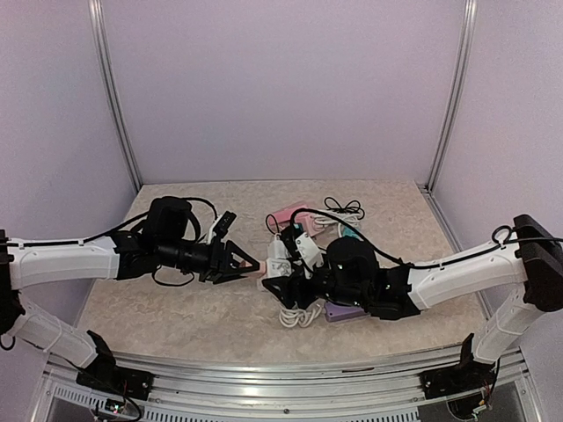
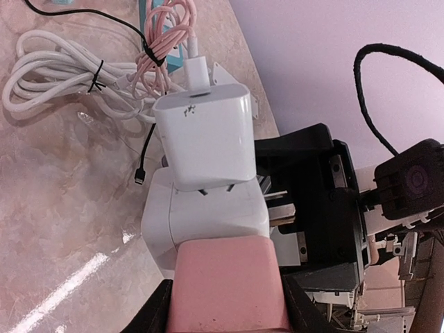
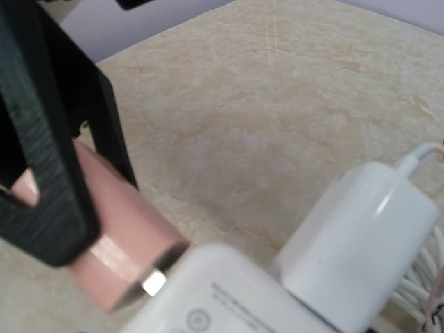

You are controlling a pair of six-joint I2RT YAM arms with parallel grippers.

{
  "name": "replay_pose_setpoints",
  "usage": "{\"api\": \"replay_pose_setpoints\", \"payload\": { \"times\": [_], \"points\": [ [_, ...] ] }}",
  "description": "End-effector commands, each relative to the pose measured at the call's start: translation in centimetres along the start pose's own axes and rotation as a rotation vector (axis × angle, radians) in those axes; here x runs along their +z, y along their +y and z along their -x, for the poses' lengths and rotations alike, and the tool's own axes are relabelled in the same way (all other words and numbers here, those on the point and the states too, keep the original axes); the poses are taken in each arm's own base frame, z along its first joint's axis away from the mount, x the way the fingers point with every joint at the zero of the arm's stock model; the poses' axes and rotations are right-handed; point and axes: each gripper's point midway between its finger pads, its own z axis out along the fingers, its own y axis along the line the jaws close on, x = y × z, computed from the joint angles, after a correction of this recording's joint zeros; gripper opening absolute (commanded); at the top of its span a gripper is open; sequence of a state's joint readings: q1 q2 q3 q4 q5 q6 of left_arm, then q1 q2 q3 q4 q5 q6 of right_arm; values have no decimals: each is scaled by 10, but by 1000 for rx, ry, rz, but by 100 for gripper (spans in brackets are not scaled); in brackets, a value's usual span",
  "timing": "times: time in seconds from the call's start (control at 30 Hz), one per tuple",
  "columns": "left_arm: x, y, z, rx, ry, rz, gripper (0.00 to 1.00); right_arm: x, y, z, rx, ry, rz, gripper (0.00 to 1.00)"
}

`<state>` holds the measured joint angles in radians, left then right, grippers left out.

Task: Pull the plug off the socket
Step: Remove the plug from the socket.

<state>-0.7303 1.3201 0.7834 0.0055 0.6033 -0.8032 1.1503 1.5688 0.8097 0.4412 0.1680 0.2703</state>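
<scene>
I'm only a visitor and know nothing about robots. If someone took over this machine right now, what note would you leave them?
Left gripper: shut on the pink plug.
Right gripper: appears clamped on the white socket cube.
Things: plug and cube meet between the two grippers. A white charger sits in another face of the cube.
Done: both grips are made. The right wrist view shows a bare metal prong, so the plug seems partly out.
Left: draw the pink plug fully clear of the cube.
</scene>
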Motion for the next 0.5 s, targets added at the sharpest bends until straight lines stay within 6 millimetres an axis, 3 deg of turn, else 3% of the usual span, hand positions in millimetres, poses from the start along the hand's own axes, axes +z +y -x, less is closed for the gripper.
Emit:
{"api": "replay_pose_setpoints", "payload": {
  "times": [0.0,0.27,0.47],
  "points": [
    [-14,14,-1,32,-34,33,11,-16,-11,50,90,-140,-45,0],
    [-17,9,6,58,-82,15,11,-9,-23,44,113,-98,-124,0],
    [-19,8,6,59,-90,6,11,-12,-16,49,140,-141,-60,0]
  ]
}}
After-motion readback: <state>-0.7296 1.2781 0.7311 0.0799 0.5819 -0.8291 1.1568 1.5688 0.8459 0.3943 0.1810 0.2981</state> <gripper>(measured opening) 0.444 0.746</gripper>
